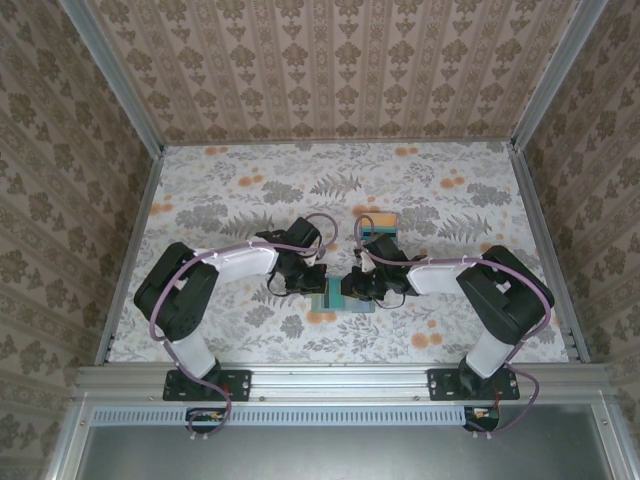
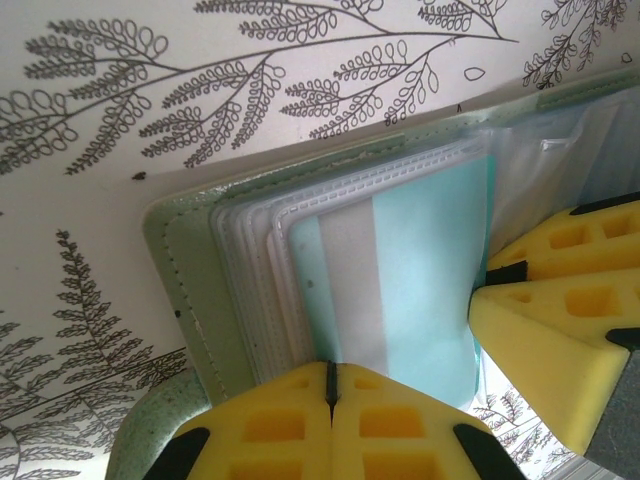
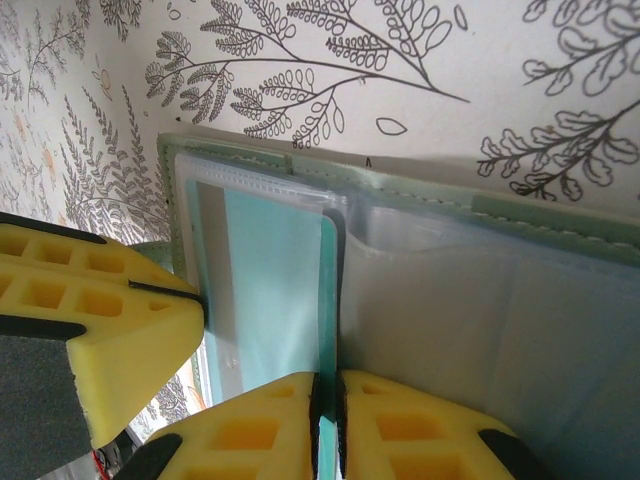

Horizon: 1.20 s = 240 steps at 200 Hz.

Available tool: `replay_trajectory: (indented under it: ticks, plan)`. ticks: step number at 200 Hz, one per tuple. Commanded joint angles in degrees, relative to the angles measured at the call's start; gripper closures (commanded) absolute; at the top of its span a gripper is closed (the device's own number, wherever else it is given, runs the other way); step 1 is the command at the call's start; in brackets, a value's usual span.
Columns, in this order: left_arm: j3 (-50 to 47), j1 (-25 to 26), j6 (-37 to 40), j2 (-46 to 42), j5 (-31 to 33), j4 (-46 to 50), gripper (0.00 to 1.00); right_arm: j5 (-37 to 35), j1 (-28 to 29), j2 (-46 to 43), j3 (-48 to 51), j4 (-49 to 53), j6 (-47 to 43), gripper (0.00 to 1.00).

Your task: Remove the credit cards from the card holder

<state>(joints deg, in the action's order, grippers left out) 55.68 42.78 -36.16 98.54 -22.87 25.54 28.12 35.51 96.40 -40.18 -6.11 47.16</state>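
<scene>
1. Card holder (image 2: 185,300) — lies open beneath both sets of fingertips, its clear sleeves (image 2: 262,250) fanned.
2. Left gripper (image 2: 330,370) — fully closed, with its tips on the near end of the teal card (image 2: 430,270); nothing is visibly pinched.
3. Right gripper (image 3: 327,380) — nearly closed, with a teal sliver in the gap; I cannot tell whether it is held.
4. Risk: with so shallow a hold, a pull could slip off, or drag the sleeves and holder along.
</scene>
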Motion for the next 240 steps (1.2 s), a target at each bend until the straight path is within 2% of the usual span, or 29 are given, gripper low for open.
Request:
replay_trajectory:
  ticks: [1,33,45,118,201,214,240]
  plan:
    - [-1.4,0.6,0.5,1.7,0.3,1.7,0.99,1.2,0.6,1.7,-0.6,-0.6,0.6,0.84]
    - [-1.3,0.7,0.5,1.8,0.4,1.9,1.00,1.1,0.6,1.3,-0.3,-0.6,0.7,0.92]
    - [-1.3,0.7,0.5,1.9,0.7,2.1,1.00,0.6,0.6,0.9,0.0,-0.3,0.6,1.00]
    - [-2.1,-0.2,0.1,1.8,2.5,3.6,1.00,-2.8,-1.2,-4.7,4.0,1.4,0.7,1.00]
    - [-2.2,-0.5,0.3,1.5,1.9,3.0,1.00,-3.0,-1.7,-5.3,4.5,1.7,0.5,1.00]
    - [-2.2,-0.4,0.4,1.5,1.6,2.8,1.00,-2.4,-1.7,-5.1,4.3,0.9,0.6,0.89]
    - [-2.0,-0.2,0.5,1.6,1.2,2.5,1.00,-0.4,-1.5,-3.6,4.2,-2.5,1.6,0.82]
